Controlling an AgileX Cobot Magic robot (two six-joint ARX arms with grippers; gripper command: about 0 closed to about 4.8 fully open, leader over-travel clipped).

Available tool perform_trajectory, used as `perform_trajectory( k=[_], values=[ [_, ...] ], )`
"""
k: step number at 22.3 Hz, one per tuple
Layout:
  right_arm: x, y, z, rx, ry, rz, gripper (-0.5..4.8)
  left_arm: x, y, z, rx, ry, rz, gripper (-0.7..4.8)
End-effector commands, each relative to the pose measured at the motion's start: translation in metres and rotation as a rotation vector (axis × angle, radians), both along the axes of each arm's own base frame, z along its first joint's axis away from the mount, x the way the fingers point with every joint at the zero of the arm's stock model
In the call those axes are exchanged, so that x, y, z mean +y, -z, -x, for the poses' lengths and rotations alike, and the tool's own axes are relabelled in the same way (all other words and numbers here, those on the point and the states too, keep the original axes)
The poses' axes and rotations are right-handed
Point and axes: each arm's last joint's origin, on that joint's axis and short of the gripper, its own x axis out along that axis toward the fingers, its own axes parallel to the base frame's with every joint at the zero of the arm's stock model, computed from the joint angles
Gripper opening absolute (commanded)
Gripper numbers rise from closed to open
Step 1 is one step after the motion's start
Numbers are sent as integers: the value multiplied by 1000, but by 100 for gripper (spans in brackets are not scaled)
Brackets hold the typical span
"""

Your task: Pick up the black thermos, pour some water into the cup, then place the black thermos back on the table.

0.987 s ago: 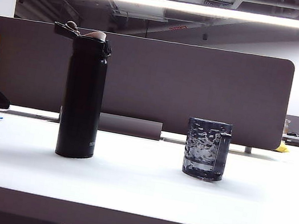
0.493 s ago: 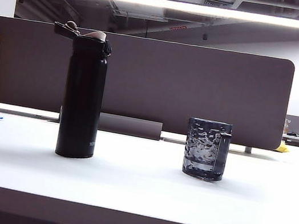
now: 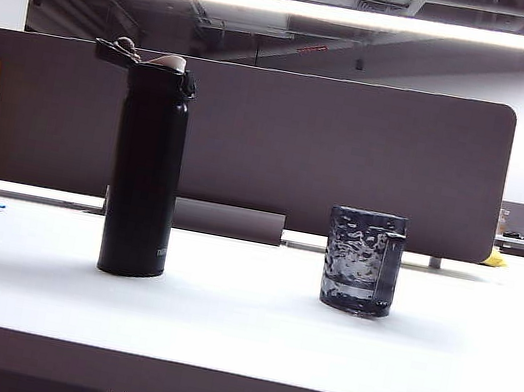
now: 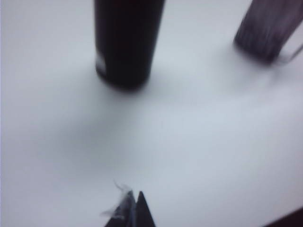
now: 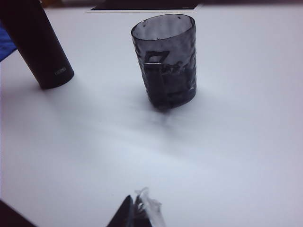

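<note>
Withdrawn to the table's left edge, left tool and right tool both closed, empty; black thermos standing beside cup, pouring apparently complete.

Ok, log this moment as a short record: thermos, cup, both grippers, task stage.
black thermos: upright on the table, lid flipped open, not held
cup: upright to the thermos's right in the exterior view, apart from it, handle facing the right gripper's camera
cup contents: some water seems to show in the cup
left gripper: shut, holding nothing, above bare table short of the thermos
right gripper: shut, holding nothing, short of the cup
task stage: thermos stands on the table, ungripped
</note>
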Motion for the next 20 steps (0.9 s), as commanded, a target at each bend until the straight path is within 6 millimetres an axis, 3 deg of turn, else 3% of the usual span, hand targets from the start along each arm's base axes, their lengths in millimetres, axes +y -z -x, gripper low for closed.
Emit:
perform_trajectory(
  k=[1,8,14,20],
  values=[
    [0,0,0,-16,14,-8,-1,3,-12,7,-99,-7,32,-5],
    [0,0,0,-14,15,-6,-1,9,-44,24,-393,-8,129,-5],
    [0,0,0,-14,15,-7,-1,18,-51,28,-474,-44,140,-4],
    [-1,-2,2,-29,20,-12,-1,40,-56,29,-543,-236,98,-5]
  ],
)
